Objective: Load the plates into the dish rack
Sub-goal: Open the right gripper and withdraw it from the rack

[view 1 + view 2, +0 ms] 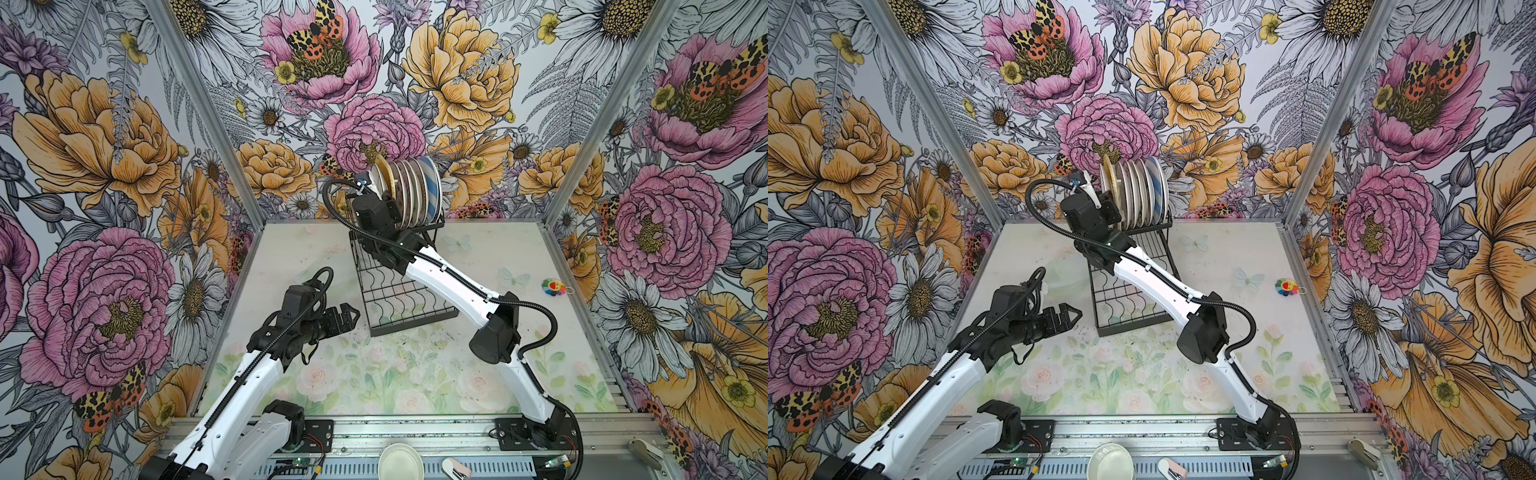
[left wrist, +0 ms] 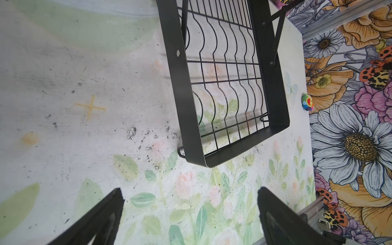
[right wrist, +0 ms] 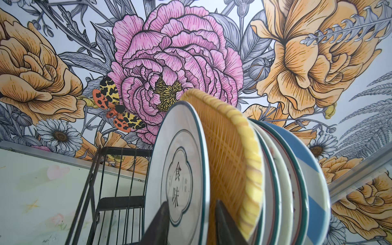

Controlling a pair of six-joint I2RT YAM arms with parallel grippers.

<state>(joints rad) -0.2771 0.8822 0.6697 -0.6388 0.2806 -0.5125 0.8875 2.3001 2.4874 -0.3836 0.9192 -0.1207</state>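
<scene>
Several plates (image 1: 409, 195) stand on edge in a row in the raised upper tier of the black wire dish rack (image 1: 411, 327). A blue-white striped plate (image 3: 314, 180) is at one end of the row. At the other end are a yellow woven tray (image 3: 229, 148) and a white teal-rimmed plate with Chinese characters (image 3: 178, 169). My right gripper (image 3: 191, 202) is open, its fingers standing either side of that white plate's rim with gaps showing. My left gripper (image 1: 351, 318) hovers wide open and empty over the table, left of the rack's wavy-wired lower tier (image 2: 224, 89).
A small colourful flower toy (image 1: 554, 287) lies near the right wall. A pale bowl (image 1: 400, 461) and a small white piece (image 1: 455, 467) sit on the front rail. Floral walls close in the table on three sides.
</scene>
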